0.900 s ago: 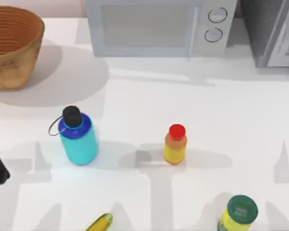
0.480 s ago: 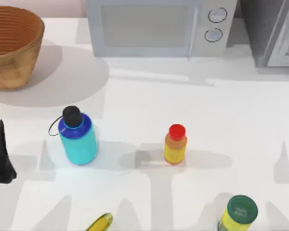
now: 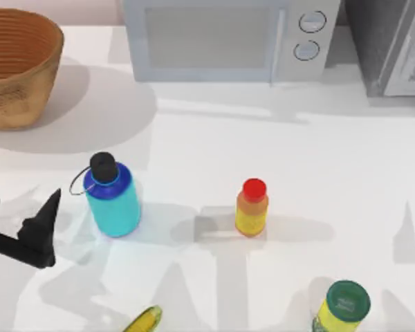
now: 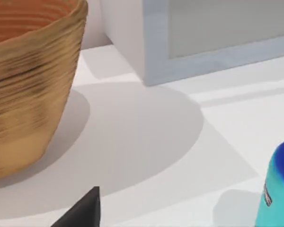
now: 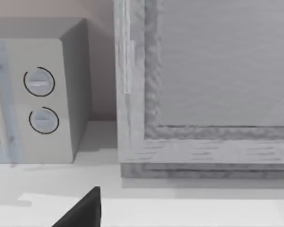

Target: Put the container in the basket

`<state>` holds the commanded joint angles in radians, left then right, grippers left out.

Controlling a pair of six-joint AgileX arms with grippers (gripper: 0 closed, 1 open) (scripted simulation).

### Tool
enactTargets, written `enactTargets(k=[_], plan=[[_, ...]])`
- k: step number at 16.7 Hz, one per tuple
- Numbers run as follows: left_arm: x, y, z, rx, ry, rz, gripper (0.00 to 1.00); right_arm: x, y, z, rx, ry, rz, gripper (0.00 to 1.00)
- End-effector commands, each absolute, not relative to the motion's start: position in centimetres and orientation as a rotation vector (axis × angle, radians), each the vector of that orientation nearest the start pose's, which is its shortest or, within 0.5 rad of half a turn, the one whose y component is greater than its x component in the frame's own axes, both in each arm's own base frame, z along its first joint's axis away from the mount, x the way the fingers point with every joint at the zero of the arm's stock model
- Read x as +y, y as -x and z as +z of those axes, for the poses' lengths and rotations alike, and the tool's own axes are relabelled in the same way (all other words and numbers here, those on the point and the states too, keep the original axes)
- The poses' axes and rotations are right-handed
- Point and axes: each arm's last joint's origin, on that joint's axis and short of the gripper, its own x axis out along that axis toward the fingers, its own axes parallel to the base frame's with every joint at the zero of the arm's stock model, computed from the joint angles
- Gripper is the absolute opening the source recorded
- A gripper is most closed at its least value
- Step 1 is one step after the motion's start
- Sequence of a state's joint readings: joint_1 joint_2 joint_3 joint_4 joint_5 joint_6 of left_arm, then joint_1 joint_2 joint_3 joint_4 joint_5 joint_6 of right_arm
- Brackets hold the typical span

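Container: cyan water bottle (image 3: 113, 197), upright on the surface (image 3: 277, 152), left of centre, ungrasped.
Basket: wicker basket (image 3: 17, 69), far-left corner, well apart from the bottle.
Left gripper (image 3: 38, 235): low, just left of the bottle, angled toward it, likely approaching; jaws' spread cannot be told.
Right arm: parked facing the grey cabinet.

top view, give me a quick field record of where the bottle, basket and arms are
container: cyan water bottle, upright, left half of table, free
basket: wicker basket, far left corner, nothing visible inside
left gripper: beside the bottle on its left, apart from it
right arm: parked, its wrist camera faces the grey cabinet
other items: small yellow bottle, yellow jar
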<state>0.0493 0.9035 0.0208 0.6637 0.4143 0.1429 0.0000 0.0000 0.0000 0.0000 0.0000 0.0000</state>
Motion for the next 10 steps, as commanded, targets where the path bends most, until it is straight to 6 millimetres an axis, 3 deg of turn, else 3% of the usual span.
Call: enactTargets(k=[10], plan=[[-0.6, -19.3, 8.6, 0.184, -0.093, -0.737, 1.00, -0.1, -10.6, 16.0, 0.000, 0.000, 0.000, 1.00]])
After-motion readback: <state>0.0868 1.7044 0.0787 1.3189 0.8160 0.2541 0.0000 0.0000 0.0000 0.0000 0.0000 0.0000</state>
